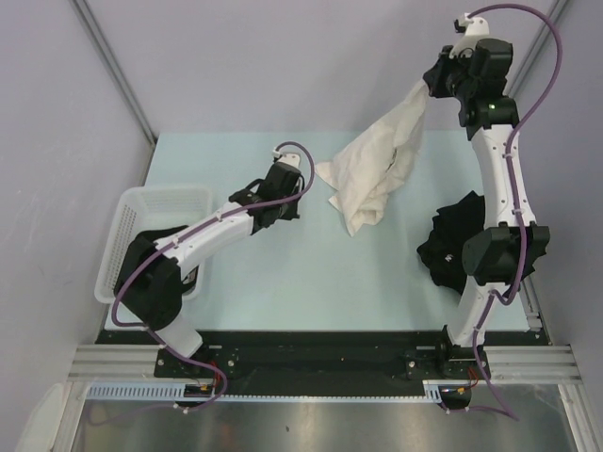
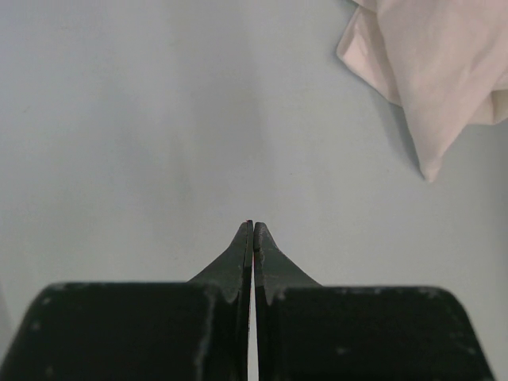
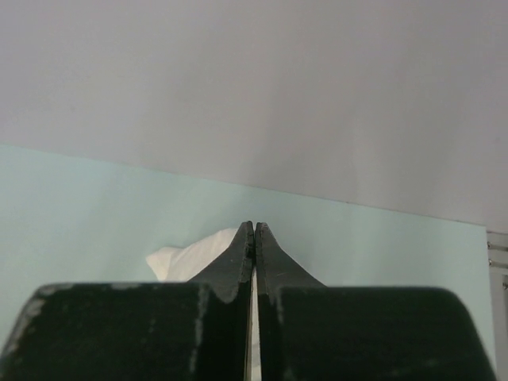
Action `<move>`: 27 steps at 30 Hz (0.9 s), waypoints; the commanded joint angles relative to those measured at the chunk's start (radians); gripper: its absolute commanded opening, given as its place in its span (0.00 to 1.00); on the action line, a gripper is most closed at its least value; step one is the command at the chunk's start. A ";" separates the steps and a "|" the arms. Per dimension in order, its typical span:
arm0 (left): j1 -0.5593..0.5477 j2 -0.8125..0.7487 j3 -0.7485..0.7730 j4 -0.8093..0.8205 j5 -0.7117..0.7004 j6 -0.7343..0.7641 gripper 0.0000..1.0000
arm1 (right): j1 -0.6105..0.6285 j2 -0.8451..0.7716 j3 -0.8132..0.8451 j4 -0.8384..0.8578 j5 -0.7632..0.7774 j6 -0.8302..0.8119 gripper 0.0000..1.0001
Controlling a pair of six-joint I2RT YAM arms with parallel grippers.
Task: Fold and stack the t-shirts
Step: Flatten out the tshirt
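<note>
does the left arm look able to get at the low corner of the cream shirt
Probably yes. Only bare table lies between the left gripper and the cream t-shirt, which hangs from the right gripper. The left jaws are shut and would need opening first.

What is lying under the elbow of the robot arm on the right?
A crumpled heap of black t-shirts lies on the table there. The right arm covers part of the heap, so how many shirts it holds cannot be seen.
</note>
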 commanded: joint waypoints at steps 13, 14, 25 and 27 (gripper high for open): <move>-0.019 -0.035 0.005 0.003 -0.035 0.001 0.00 | 0.270 -0.039 0.435 0.166 -0.028 0.075 0.00; -0.019 -0.046 -0.016 0.006 -0.043 0.000 0.00 | 0.250 -0.062 0.444 0.220 -0.022 0.074 0.00; -0.021 -0.068 -0.050 0.021 -0.015 -0.012 0.00 | -0.181 -0.262 0.513 0.380 -0.061 0.248 0.00; -0.019 -0.061 -0.038 0.018 -0.017 -0.003 0.00 | -0.192 -0.277 0.480 0.377 -0.058 0.236 0.00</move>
